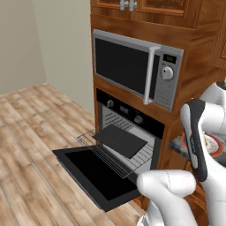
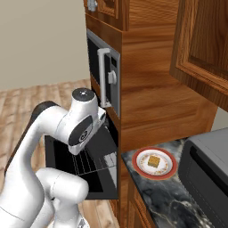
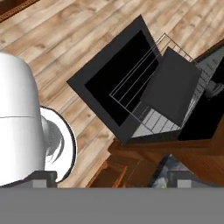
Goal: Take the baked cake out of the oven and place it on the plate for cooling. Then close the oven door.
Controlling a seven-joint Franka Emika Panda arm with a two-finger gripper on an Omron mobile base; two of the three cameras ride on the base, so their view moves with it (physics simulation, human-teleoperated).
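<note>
- The oven (image 1: 132,128) is sitting in the wooden cabinetry below the microwave (image 1: 132,66), its cavity open toward the near left.
- The oven door (image 1: 95,174) is lying dropped flat, its long axis running left to right along the oven front; closing it is what I judge to be left.
- The wire rack (image 1: 128,156) is standing pulled out over the door, carrying the flat dark baking tray (image 1: 120,140), with no cake on it.
- The plate (image 2: 155,162) is resting on the dark marble bench (image 2: 169,200), right of the oven.
- The baked cake (image 2: 154,160) is sitting square at the plate's centre, so that step looks done.
- The gripper (image 3: 113,177) is hanging spread wide and empty to the right of the door.
</note>
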